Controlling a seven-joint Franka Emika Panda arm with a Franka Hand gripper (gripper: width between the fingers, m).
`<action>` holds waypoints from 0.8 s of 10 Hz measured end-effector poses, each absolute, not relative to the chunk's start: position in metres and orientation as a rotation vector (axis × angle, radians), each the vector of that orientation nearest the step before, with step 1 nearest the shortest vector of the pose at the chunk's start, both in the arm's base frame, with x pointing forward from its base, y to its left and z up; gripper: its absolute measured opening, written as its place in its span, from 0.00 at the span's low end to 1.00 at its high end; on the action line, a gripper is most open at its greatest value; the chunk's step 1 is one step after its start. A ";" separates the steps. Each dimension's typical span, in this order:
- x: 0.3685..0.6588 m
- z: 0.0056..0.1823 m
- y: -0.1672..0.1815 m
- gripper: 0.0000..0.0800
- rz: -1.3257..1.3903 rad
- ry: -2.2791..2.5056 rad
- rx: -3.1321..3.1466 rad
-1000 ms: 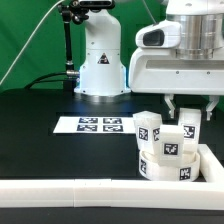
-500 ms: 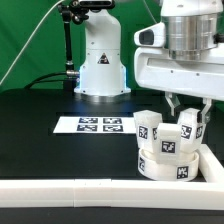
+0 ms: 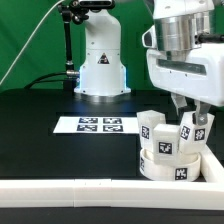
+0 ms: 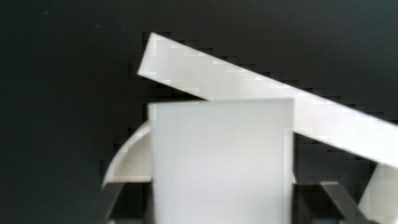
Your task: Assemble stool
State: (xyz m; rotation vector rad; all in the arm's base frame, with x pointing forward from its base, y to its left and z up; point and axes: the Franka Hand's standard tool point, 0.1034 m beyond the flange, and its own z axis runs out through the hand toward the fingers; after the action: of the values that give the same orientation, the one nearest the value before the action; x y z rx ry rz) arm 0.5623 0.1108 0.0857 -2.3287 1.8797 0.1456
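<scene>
A black worktop [image 3: 40, 150] holds a flat white marker board [image 3: 98, 125] with printed tags near its middle. A long white rail [image 3: 70, 190] borders the near edge, turning up at the exterior view's right. In that corner sits the round white seat disc [image 3: 168, 165], tagged legs standing on it. The claw [image 3: 190, 118] hangs at the right-hand leg [image 3: 188, 130], fingers either side, apparently clamped on it. The wrist view shows a white leg block [image 4: 219, 160] filling the gap.
</scene>
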 end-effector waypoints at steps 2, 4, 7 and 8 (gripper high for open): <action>0.563 0.086 0.111 0.42 0.153 1.975 -2.252; 0.563 0.088 0.116 0.65 0.153 1.921 -2.326; 0.565 0.102 0.132 0.80 0.110 1.775 -2.440; 0.563 0.106 0.132 0.80 0.110 1.703 -2.477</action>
State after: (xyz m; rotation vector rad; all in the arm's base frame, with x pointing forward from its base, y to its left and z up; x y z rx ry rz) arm 0.5635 0.1321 0.1057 -2.4771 1.7029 0.1100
